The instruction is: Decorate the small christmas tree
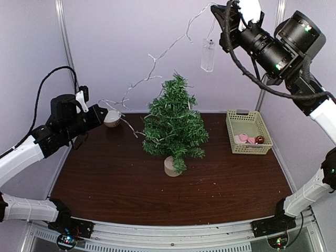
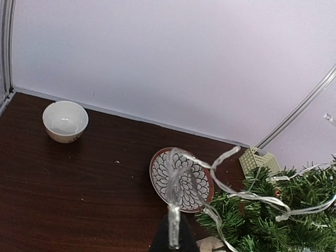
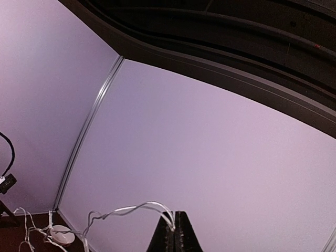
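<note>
While left gripper [image 2: 173,236] and right gripper [image 3: 175,227] pinch one light string [image 3: 131,209], one small christmas tree [image 1: 173,123] stands.

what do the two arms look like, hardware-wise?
The left arm and right arm have white link shells, black cylindrical joint housings and black tapered jaws. A loose black cable loops along each, with white camera brackets by the wrists. Green lights glow on the right arm's joints and both base boards.

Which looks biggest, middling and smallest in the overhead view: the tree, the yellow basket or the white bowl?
1. tree: by far the largest, both tall and wide.
2. basket: clearly smaller than the tree.
3. bowl: smallest. It sits far back on the table, but the gap is too large for distance to explain.
</note>
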